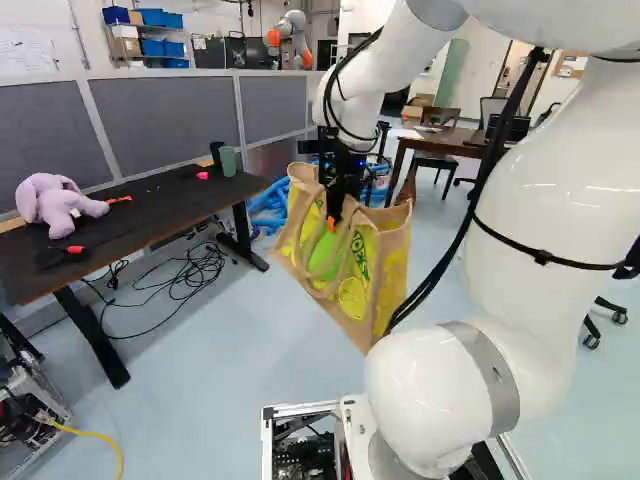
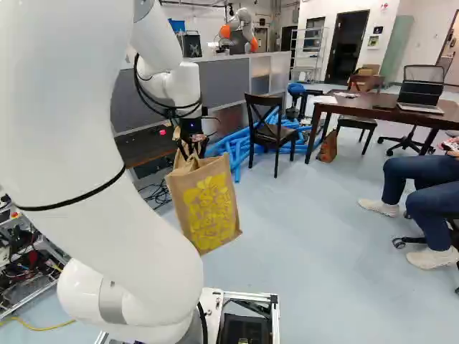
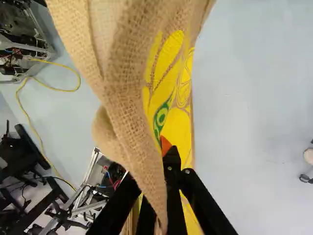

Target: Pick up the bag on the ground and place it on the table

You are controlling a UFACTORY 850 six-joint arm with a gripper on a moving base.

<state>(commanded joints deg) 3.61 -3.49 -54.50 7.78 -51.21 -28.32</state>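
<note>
Pale floor [image 2: 308,244], yellow-printed burlap bag [image 2: 209,208] hanging above it, contents hidden, end effector [image 1: 333,218] pinching the bag.

A purple plush toy [image 1: 60,205] lies near the back edge of the black worktop [image 1: 155,212], at the left of the left base view. A black-and-red item [image 1: 62,256] lies nearer the front edge. A green cup [image 1: 228,162] and a black cup [image 1: 216,153] stand at the right end, a small pink item [image 1: 202,175] near them. Cables [image 1: 190,270] sprawl on the floor below. Blue tubes [image 2: 237,149] lie beyond, by a dark chair [image 2: 276,134]. A laptop [image 2: 422,93] stands open on the brown worktop [image 2: 358,107].
</note>
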